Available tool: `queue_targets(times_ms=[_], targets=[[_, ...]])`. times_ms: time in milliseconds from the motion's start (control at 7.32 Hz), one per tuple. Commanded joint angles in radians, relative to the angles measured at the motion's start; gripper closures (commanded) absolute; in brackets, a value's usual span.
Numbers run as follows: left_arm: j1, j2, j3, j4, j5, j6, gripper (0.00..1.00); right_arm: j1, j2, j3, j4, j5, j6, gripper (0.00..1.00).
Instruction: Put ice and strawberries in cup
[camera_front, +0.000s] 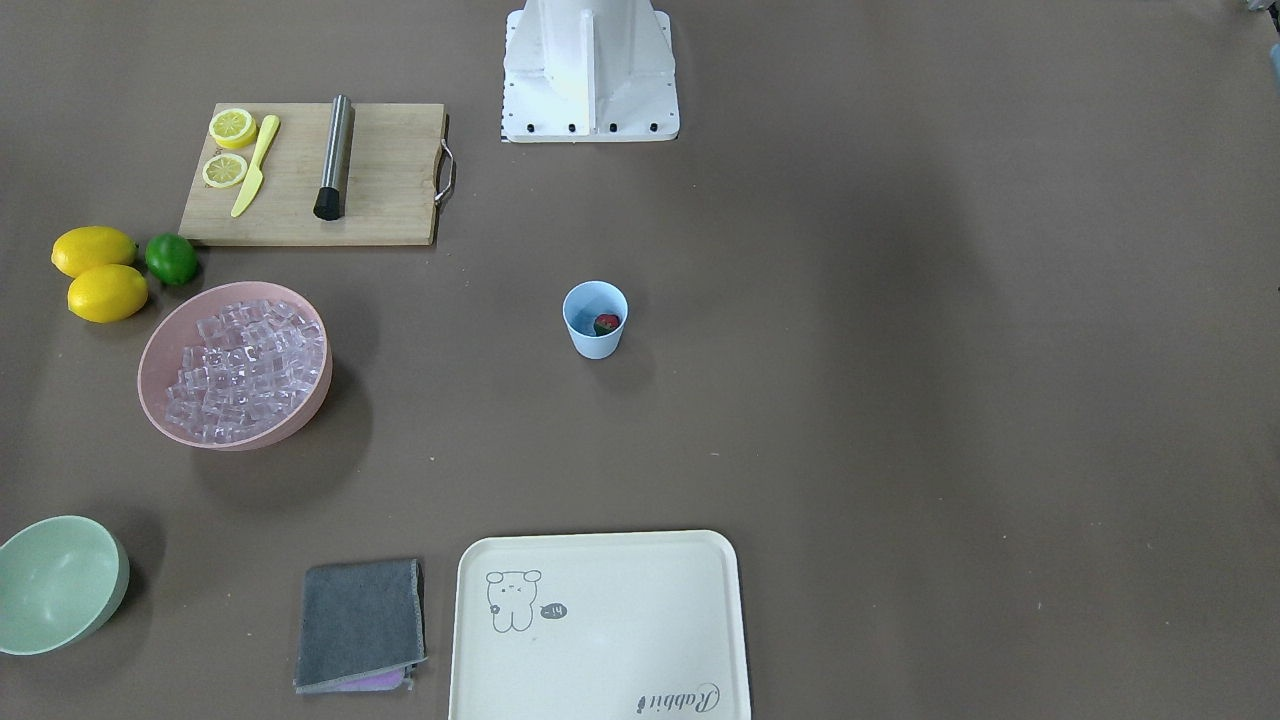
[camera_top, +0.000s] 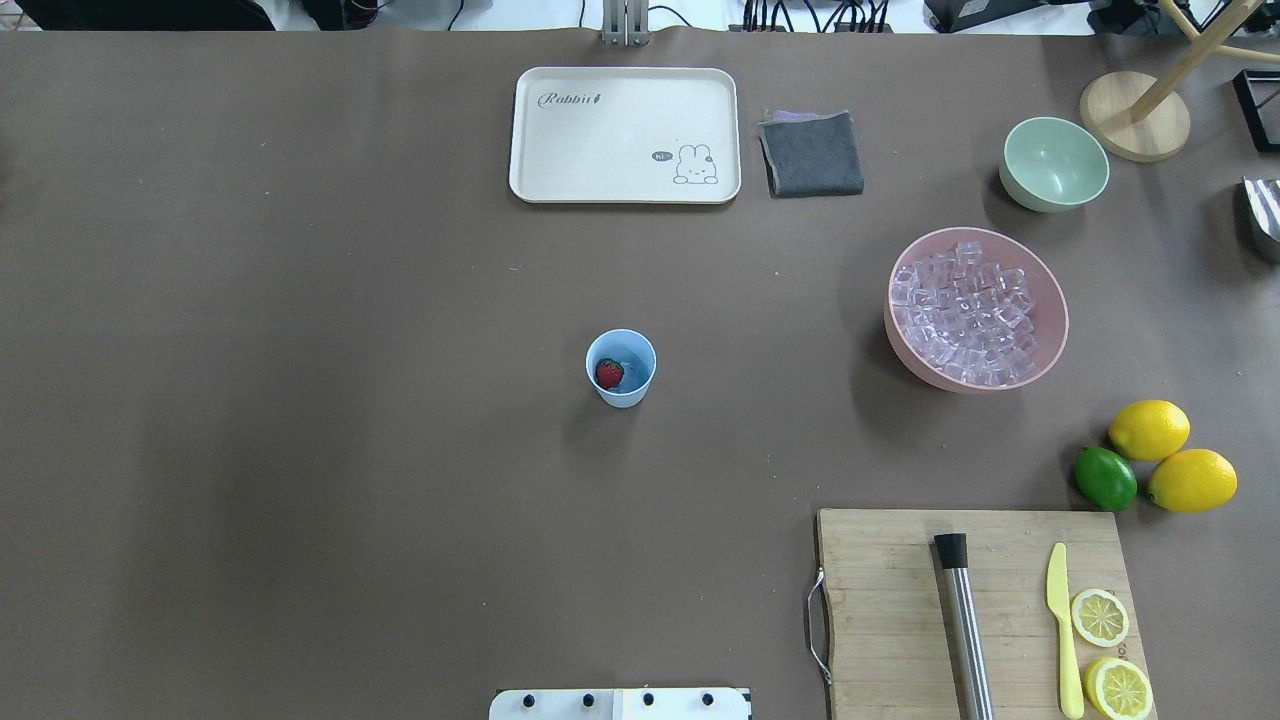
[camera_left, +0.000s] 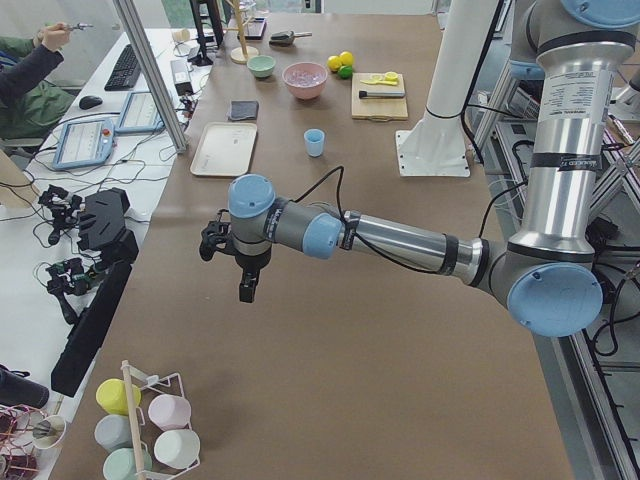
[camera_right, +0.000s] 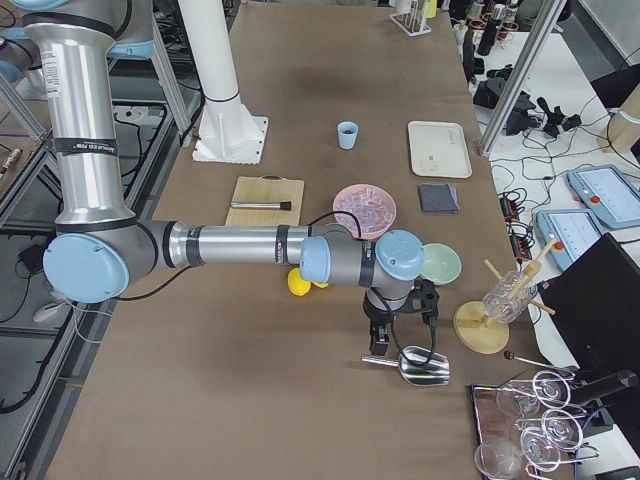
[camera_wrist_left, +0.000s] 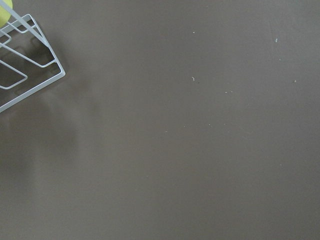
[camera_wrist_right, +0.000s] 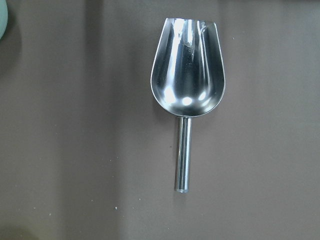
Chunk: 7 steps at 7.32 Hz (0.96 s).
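Note:
The light-blue cup (camera_front: 595, 320) stands upright mid-table, and it also shows in the overhead view (camera_top: 621, 368). The red strawberry (camera_top: 609, 373) lies inside it. The ice (camera_top: 965, 310) is a heap of clear cubes in the pink bowl (camera_front: 160, 345). My left gripper (camera_left: 245, 290) hangs over bare table far from the cup, near a cup rack. My right gripper (camera_right: 380, 345) hangs just above a metal scoop (camera_wrist_right: 188, 70) lying on the table beyond the bowls. I cannot tell whether either gripper is open or shut.
A cutting board (camera_top: 880, 610) holds a muddler (camera_top: 965, 625), a yellow knife and two lemon halves. Two lemons (camera_top: 1150, 430) and a lime (camera_top: 1105, 477) lie beside it. A pale green bowl (camera_top: 1055, 165), grey cloth (camera_top: 810, 153) and cream tray (camera_top: 625, 135) sit along the far side.

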Motion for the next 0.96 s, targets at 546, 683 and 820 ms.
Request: queue_targets(times_ms=[546,683,820], targets=[[-0.099,0.007,0.051,0.128,-0.006,0.219,0.02,0.0,0.004,0.007,0.0,0.002,-0.001,0.01],[-0.102,0.009,0.051,0.128,-0.006,0.217,0.02,0.0,0.002,0.013,0.0,0.002,-0.001,0.01],[-0.102,0.009,0.051,0.13,-0.006,0.217,0.02,0.0,0.002,0.013,0.0,0.004,-0.001,0.01]])
